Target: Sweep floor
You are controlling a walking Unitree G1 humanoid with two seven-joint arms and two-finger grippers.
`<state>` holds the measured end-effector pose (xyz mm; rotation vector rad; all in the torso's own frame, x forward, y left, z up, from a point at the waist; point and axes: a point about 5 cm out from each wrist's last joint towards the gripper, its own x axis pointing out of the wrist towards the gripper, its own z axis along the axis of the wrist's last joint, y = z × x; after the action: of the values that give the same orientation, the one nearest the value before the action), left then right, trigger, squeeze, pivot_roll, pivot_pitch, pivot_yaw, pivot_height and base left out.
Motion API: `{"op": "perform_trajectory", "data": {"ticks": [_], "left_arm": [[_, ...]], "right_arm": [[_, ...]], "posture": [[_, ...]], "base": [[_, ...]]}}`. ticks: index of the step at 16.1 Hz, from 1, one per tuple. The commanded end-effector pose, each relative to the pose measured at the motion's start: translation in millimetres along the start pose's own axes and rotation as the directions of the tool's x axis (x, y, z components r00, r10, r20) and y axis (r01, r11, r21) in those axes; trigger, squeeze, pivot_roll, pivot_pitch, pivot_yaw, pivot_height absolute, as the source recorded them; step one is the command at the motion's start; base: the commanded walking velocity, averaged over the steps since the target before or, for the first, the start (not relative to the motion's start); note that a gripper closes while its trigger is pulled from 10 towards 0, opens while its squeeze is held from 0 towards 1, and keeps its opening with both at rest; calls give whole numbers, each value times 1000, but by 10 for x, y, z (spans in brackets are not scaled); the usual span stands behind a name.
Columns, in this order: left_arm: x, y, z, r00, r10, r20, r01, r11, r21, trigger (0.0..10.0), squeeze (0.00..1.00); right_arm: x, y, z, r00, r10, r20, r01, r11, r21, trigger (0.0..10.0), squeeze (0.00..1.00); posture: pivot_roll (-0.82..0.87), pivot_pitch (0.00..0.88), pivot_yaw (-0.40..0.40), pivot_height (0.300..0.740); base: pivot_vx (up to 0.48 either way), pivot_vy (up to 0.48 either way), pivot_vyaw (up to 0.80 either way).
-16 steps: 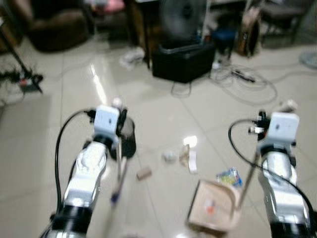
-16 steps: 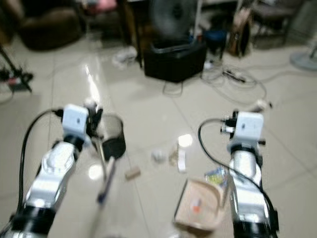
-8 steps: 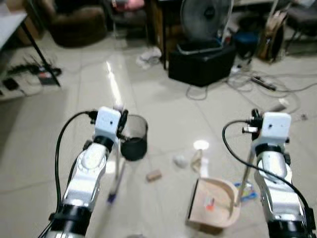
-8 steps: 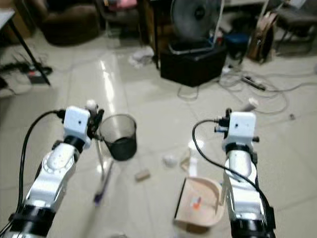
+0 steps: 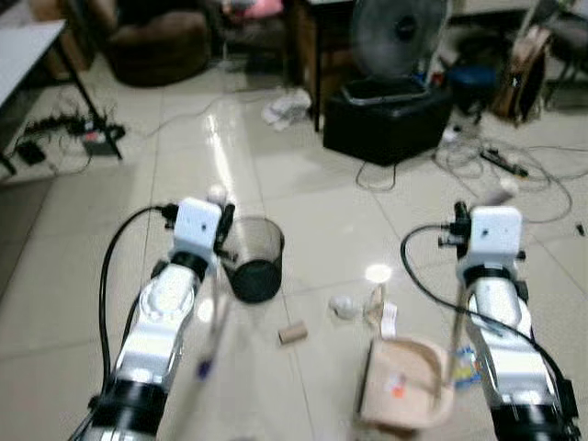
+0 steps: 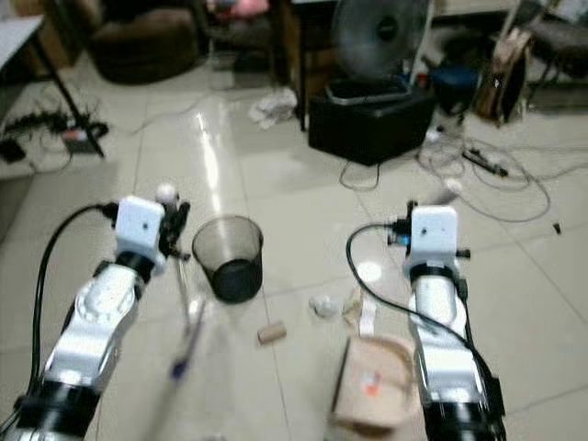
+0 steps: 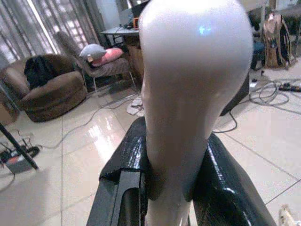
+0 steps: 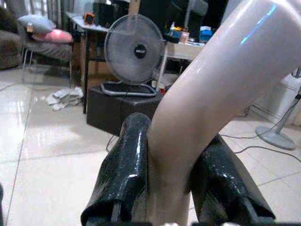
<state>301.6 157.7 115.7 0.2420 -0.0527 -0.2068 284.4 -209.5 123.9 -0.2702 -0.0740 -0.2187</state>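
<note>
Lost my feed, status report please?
Left gripper shut on broom handle. Right gripper shut on dustpan handle. Dustpan down by scraps. Bin ahead of broom.

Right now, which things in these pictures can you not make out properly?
- Broom head: the broom handle runs off the bottom edge of the eye views, blurred.
- Scraps by the dustpan: too small and blurred to identify.
- Inside the mesh bin: too dark to see.
- Floor ahead in both wrist views: hidden by the pale handles.
</note>
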Motion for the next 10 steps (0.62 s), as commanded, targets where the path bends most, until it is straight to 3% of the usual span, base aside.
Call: {"op": "perform_trajectory", "data": {"ticks": [1,10], "left_arm": [[16,-53,83,999,-21,40,21,1000,1,10000,0],[46,-49,52,999,-43,19,43,999,18,10000,0]], "right_arm": [[-1,-39,-28,1000,-13,5,13,1000,-27,10000,0],[12,-1,-35,1000,-6,10,6,1000,-1,10000,0]], "posture": [[7,35,62,740],[13,34,65,740]], "base": [[300,0,0],[296,0,0]]}}
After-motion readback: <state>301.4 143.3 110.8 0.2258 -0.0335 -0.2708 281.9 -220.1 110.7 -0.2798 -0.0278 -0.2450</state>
